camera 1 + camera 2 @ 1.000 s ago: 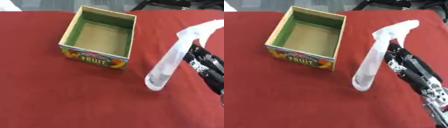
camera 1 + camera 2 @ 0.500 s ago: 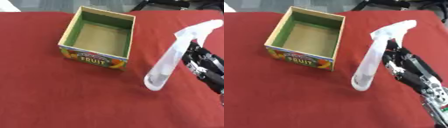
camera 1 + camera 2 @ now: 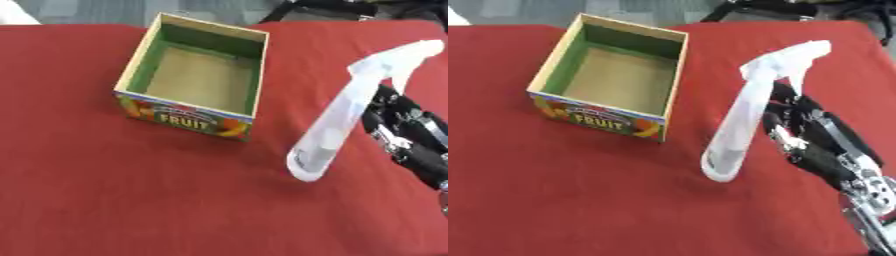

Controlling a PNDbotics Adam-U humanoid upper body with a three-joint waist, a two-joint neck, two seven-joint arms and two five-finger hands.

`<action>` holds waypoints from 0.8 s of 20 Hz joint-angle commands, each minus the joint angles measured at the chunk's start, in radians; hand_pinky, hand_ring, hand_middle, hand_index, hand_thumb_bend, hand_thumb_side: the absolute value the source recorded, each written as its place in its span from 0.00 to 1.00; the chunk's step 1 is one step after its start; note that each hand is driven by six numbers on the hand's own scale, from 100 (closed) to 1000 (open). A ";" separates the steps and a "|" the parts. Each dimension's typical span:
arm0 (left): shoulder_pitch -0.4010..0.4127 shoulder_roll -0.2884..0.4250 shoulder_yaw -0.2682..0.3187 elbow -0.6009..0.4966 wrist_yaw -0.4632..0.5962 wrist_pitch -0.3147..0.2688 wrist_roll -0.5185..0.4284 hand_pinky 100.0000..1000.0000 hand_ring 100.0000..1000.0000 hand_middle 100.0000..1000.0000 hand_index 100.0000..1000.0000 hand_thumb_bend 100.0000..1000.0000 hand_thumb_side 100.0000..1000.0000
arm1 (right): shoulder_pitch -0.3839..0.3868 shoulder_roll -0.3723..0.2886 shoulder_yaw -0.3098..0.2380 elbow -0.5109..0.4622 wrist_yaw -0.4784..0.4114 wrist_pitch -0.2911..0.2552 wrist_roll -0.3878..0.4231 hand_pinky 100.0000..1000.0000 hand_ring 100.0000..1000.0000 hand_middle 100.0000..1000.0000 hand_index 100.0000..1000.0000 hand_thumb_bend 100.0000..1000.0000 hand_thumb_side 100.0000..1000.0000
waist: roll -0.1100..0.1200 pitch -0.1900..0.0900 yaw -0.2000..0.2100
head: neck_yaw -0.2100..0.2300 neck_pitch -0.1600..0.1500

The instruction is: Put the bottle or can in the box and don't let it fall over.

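Observation:
A white spray bottle (image 3: 741, 120) stands upright on the red table (image 3: 579, 200), its trigger head (image 3: 794, 57) pointing right. My right hand (image 3: 802, 132) comes in from the lower right and presses against the bottle's right side at mid-height, its fingers curled onto the body. The bottle's base (image 3: 308, 167) rests on the cloth. An open cardboard box (image 3: 197, 82) with green inner walls and a "FRUIT" label on its front stands to the bottle's upper left, apart from it and holding nothing. My left hand shows in neither view.
The red cloth stretches bare to the left and in front of the box. Dark equipment (image 3: 350, 7) lies beyond the table's far edge. The cloth stretches well past the bottle.
My right hand has edged a little closer against the bottle. The bottle and the box stand where they were.

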 commanded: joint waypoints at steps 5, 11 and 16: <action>-0.004 0.026 0.002 -0.021 -0.001 0.003 -0.003 0.48 1.00 1.00 0.59 0.12 0.71 | -0.007 -0.006 -0.002 -0.022 -0.022 -0.024 0.017 0.99 0.91 0.89 0.98 0.00 0.39 | 0.000 -0.030 -0.003 | -0.004 -0.001; -0.003 0.027 0.002 -0.021 -0.001 0.003 -0.003 0.47 1.00 1.00 0.59 0.12 0.71 | -0.010 -0.007 -0.001 -0.022 -0.022 -0.030 0.026 0.99 0.91 0.89 0.98 0.00 0.39 | 0.000 -0.031 -0.004 | -0.004 0.000; -0.004 0.027 0.001 -0.021 0.000 0.004 -0.004 0.47 1.00 1.00 0.59 0.12 0.71 | -0.017 -0.009 0.002 -0.022 -0.023 -0.034 0.031 0.99 0.91 0.89 0.98 0.00 0.40 | -0.001 -0.033 -0.004 | -0.006 0.001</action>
